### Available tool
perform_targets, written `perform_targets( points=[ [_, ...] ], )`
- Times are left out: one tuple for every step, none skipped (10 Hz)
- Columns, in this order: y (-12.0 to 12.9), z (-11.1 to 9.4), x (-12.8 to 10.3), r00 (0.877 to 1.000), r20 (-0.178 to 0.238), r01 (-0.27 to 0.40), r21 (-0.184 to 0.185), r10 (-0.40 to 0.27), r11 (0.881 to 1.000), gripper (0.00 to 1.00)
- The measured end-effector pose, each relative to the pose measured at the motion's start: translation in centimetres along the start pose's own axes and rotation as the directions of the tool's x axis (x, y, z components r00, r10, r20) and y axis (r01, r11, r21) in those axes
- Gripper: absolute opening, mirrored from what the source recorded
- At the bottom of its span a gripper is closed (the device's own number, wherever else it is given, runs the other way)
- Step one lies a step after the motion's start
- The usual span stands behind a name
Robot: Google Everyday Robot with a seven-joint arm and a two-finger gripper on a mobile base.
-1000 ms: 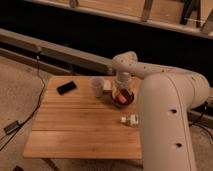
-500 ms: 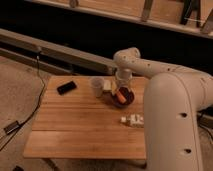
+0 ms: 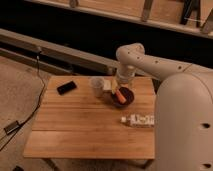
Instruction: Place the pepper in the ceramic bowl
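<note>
Camera view: one wooden table [image 3: 85, 125], its lower-left half open, right edge crowded by the arm. One orange pepper [image 3: 120, 95] lies in the one maroon ceramic bowl [image 3: 123, 96] at upper centre — the gripper [image 3: 121, 86] hangs just above. One pale cup [image 3: 97, 85] stands beside the bowl, one black phone [image 3: 66, 87] upper left, one white bottle [image 3: 138, 120] lies toward the right edge.

pepper [image 3: 121, 94]: in ceramic bowl [image 3: 123, 96]
gripper [image 3: 120, 86]: just above bowl
cup [image 3: 96, 85]: left of bowl
bottle [image 3: 138, 120]: before bowl

on the wooden table [image 3: 75, 125]: a black phone [image 3: 66, 88], a pale cup [image 3: 97, 85], a white bottle [image 3: 137, 120] lying flat.
</note>
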Motion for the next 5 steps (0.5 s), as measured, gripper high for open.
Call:
perform_targets(
  points=[
    [0.06, -0.01, -0.04, 1.000, 0.001, 0.001, 0.000, -0.001, 1.000, 0.66],
    [0.19, 0.00, -0.11, 1.000, 0.001, 0.003, -0.001, -0.003, 1.000, 0.66],
    [0.18, 0.02, -0.11, 1.000, 0.001, 0.003, -0.001, -0.003, 1.000, 0.66],
    [0.13, 0.04, -0.09, 1.000, 0.001, 0.002, -0.001, -0.002, 1.000, 0.66],
    [0.17, 0.05, -0.12, 1.000, 0.001, 0.003, -0.001, -0.003, 1.000, 0.66]
  ],
)
